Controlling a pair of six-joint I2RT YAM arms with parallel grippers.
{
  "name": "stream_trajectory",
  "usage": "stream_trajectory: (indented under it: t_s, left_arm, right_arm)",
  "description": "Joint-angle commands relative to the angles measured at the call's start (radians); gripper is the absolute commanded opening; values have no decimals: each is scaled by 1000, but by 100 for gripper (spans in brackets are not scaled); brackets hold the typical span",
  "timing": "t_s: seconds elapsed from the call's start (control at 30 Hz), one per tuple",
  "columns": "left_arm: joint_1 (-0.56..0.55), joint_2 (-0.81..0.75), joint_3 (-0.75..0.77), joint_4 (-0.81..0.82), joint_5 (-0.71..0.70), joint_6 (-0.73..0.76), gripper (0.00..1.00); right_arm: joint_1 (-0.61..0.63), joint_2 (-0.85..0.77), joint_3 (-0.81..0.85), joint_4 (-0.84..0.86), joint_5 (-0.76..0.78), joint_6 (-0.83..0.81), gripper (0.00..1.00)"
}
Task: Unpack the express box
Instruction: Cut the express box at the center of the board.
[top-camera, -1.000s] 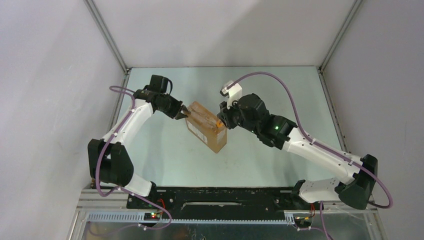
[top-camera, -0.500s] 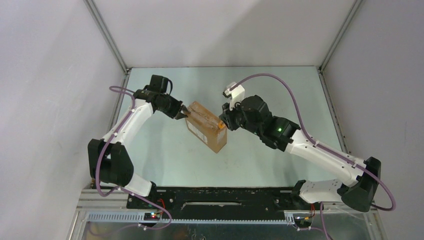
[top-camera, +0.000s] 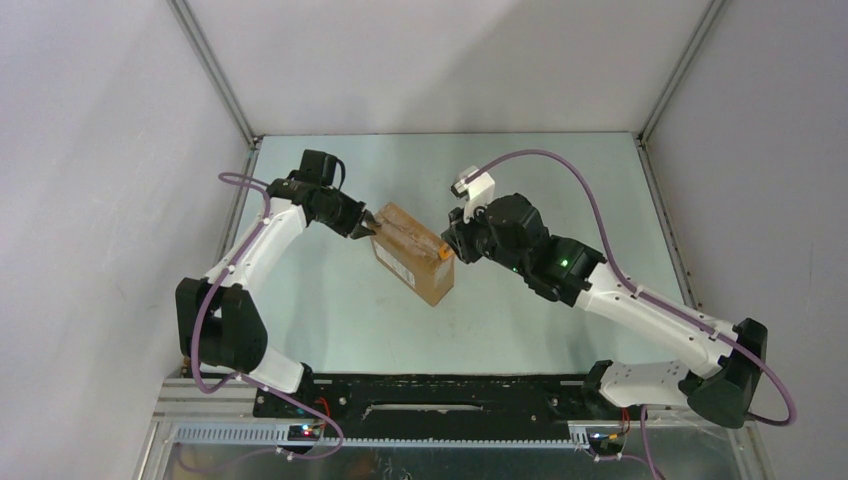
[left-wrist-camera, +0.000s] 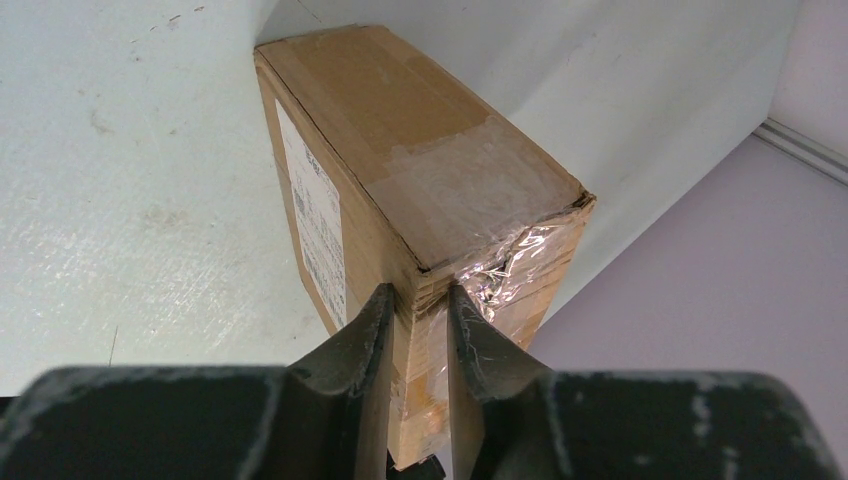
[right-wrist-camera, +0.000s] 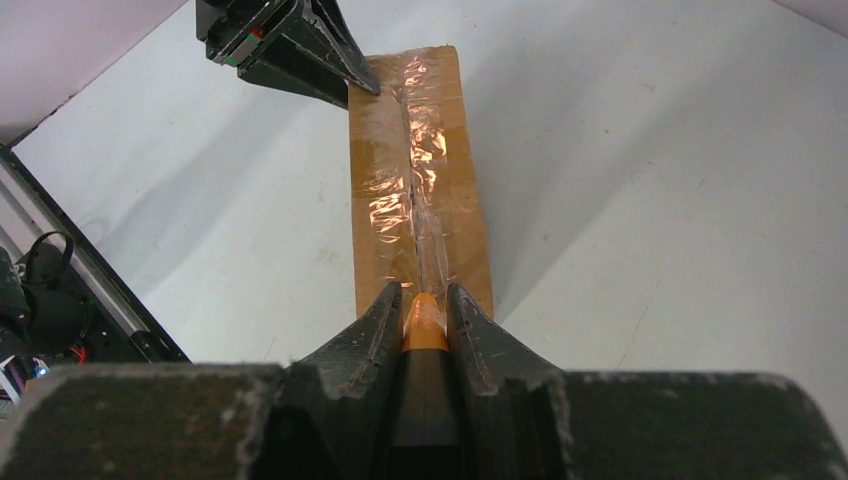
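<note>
The express box (top-camera: 408, 252) is a brown cardboard parcel standing on its long edge mid-table, its white label (left-wrist-camera: 318, 225) on the side face. My left gripper (top-camera: 368, 228) is shut on the box's far-left corner (left-wrist-camera: 432, 300), pinching cardboard and crinkled tape. An orange-and-black utility knife (right-wrist-camera: 424, 325) is clamped in my shut right gripper (right-wrist-camera: 425, 290). Its orange tip rests on the clear tape seam (right-wrist-camera: 415, 170) running along the box's top face, at the near-right end (top-camera: 441, 256). The left gripper (right-wrist-camera: 290, 45) shows at the far end of the box in the right wrist view.
Grey walls enclose the table, with metal corner rails at the back left (top-camera: 215, 75) and back right (top-camera: 680, 70). The arms' base rail (top-camera: 420, 395) runs along the near edge. Purple cables (top-camera: 560, 165) loop over both arms.
The right arm has drawn back slightly to the right, with the knife tip still at the box's near-right end. The box and the left gripper have stayed put.
</note>
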Motion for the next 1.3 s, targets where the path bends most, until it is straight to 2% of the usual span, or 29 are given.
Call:
stream_trajectory:
  t_s: [0.0, 1.07, 1.27]
  left_arm:
    - [12, 74, -53, -155, -218, 19, 25]
    - [12, 85, -44, -165, -266, 19, 25]
    - [-1, 88, -5, -147, -242, 69, 29]
  right_arm:
    - [-8, -40, -15, -103, 36, -12, 0]
    - [-21, -126, -72, -136, 55, -1, 0]
    - [-28, -134, -80, -136, 73, 0, 0]
